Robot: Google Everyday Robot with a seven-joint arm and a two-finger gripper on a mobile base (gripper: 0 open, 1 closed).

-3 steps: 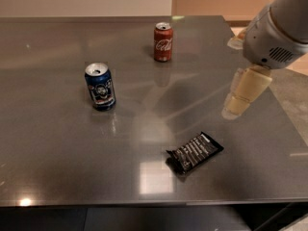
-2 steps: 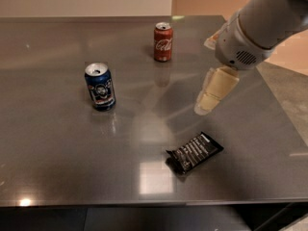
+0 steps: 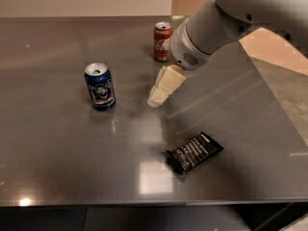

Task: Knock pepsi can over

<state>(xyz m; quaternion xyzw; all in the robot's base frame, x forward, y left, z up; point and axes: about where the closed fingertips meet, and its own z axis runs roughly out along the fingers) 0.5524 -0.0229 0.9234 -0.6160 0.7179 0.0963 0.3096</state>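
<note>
Pepsi can (image 3: pixel 100 86) comes second as you read the surface (image 3: pixel 72 153) from its near edge: first you meet a black snack wrapper (image 3: pixel 195 152) lying flat at near right, then the can itself, upright at left of centre with its silver top up. To its right and clear of it you see the gripper (image 3: pixel 155 100), wide open and holding nothing, its tip low over the surface on the white arm (image 3: pixel 216 28) reaching in from the far right. Farthest back, a red Coca-Cola can (image 3: pixel 162 42) stands upright just left of the arm.
</note>
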